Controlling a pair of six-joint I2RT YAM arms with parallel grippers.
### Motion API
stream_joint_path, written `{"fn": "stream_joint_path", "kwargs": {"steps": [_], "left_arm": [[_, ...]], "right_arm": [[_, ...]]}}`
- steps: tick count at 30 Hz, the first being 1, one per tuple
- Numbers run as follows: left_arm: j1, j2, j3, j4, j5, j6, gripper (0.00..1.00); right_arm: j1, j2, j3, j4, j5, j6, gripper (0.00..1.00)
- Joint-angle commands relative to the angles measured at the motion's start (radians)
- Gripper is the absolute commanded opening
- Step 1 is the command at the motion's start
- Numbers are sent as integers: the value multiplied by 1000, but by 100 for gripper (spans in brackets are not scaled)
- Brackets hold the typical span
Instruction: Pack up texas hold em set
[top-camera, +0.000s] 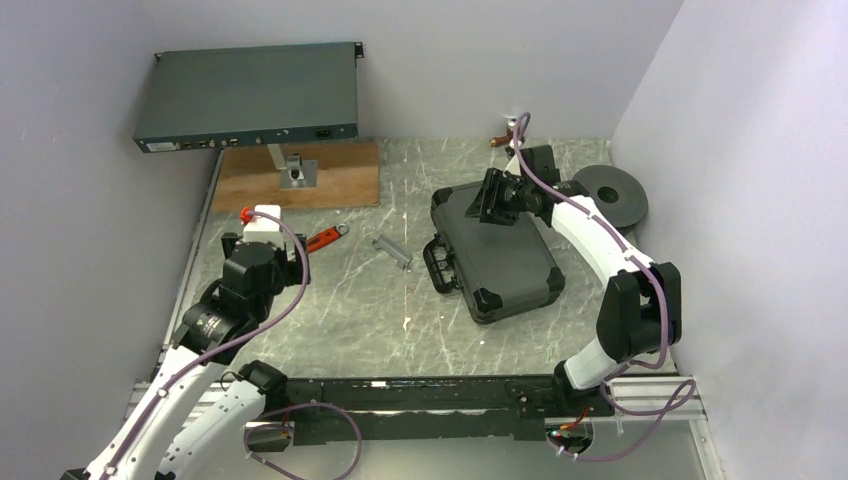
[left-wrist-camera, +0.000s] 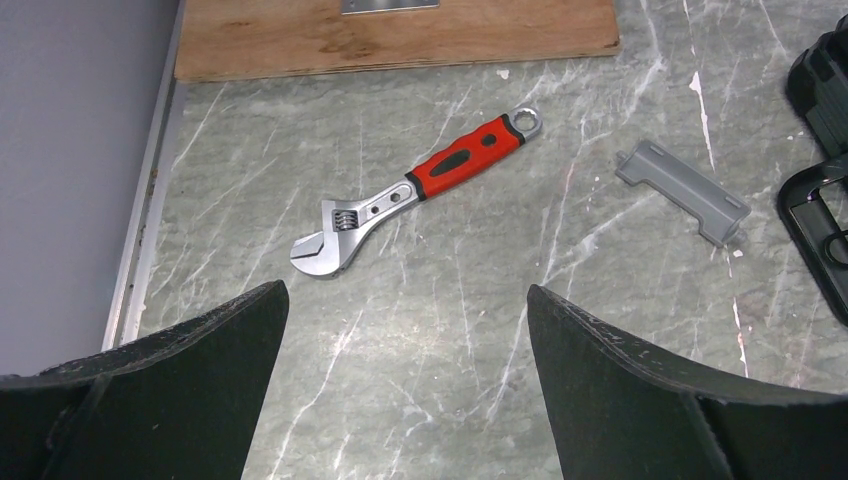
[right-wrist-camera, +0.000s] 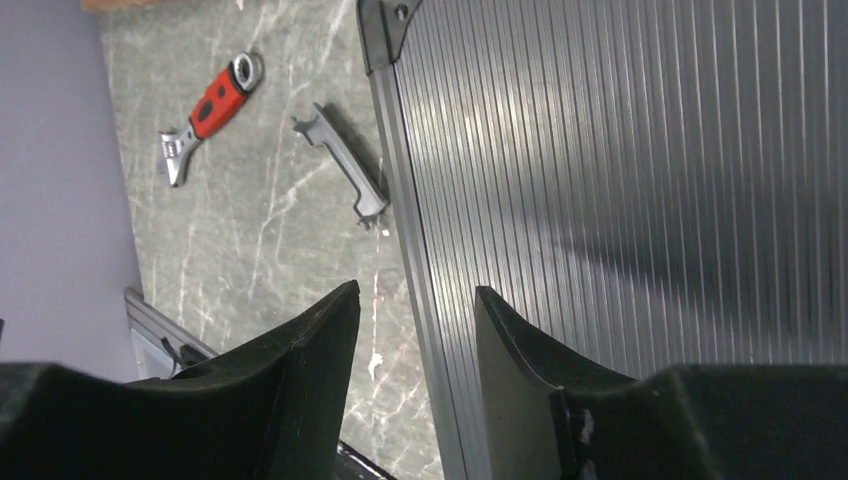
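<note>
Black ribbed hard-plastic case of the hold'em set lies closed on the grey marbled table, right of centre. The right gripper hovers above its lid, jaws half apart and not biting. A pinch on the thin edge could slip or skew the case. The left gripper hangs wide open, empty

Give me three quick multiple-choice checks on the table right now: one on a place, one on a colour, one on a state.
1. The grey clip lies: A between wrench and case; B on top of the case; C on top of the wrench.
2. The wrench handle is: A blue; B red; C yellow.
3. The case is: A wide open; B half open; C closed.

1 A: it sits apart from both, between them.
2 B: red grip with a black inlay.
3 C: its lid lies flat, corners meeting.
</note>
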Motion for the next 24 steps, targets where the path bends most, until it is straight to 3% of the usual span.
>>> {"fn": "stream_joint_path", "kwargs": {"steps": [1,9,15,24], "left_arm": [[2,0,10,25,11,11,96],[2,7,5,40,67,22,96],[2,43,-5,99,366,57,94],[-1,246,10,269,750,-68,86]], "right_arm": [[8,-59,-36,4,34,-41,49],[31,-109,-91,23,23,-44,47],[49,-140,-142,46,12,-49,47],[63,-175,-180,89,-1,-53,48]]}}
